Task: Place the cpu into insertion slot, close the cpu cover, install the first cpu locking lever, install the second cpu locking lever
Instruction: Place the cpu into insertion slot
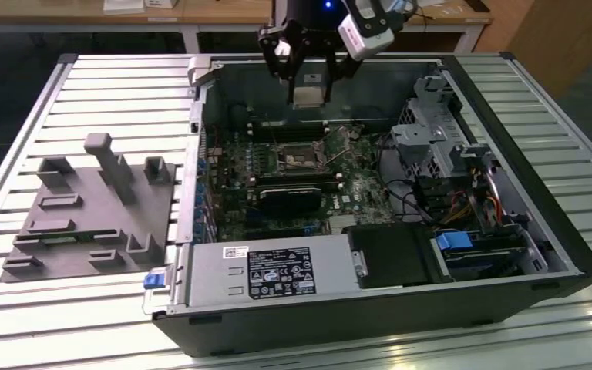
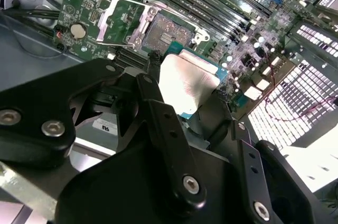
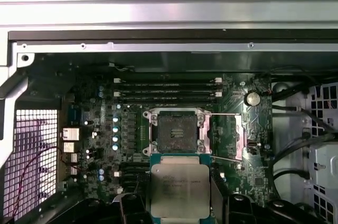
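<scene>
In the exterior view, the tool (image 1: 310, 86) hangs over the far side of the open computer case (image 1: 378, 308) on the slatted bench (image 1: 121, 85), pinching the cpu (image 1: 310, 95) between its fingers. The insertion slot (image 1: 298, 156) sits lower down on the green board, well apart from the chip. A grey fixture (image 1: 90, 208) lies at the exterior view's left.

In the second wrist view, the black fingers (image 2: 158, 113) clamp the silvery cpu (image 2: 185, 84) above the board. The insertion slot (image 2: 166, 34) lies bare beyond it, with the cpu cover (image 2: 104, 15) swung open beside it.

In the first wrist view, the cpu (image 3: 179, 187) hovers just short of the uncovered insertion slot (image 3: 177, 131), and the cpu cover (image 3: 242, 139) lies flipped aside.
</scene>
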